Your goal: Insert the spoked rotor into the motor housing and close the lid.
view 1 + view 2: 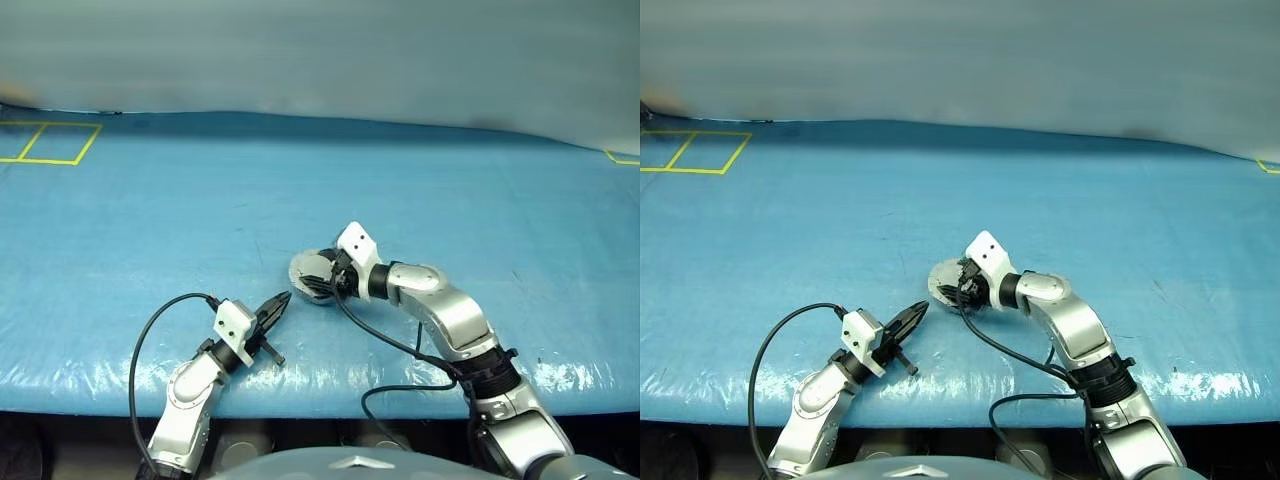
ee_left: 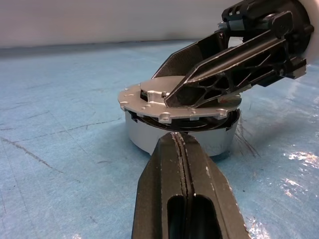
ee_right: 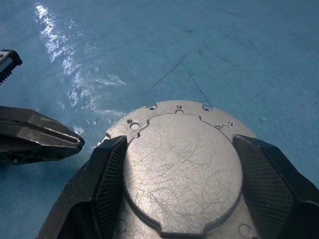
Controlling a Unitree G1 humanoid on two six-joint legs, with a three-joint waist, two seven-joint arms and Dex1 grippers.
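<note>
The left gripper hovers low over the blue worktop near its front edge, its fingers pressed shut on nothing, tips just beside the motor housing; the housing sits on the worktop with the lid lying nearly flat on top, plain grey face up; the right gripper straddles the lid, its fingers spread wide at opposite edges.
</note>
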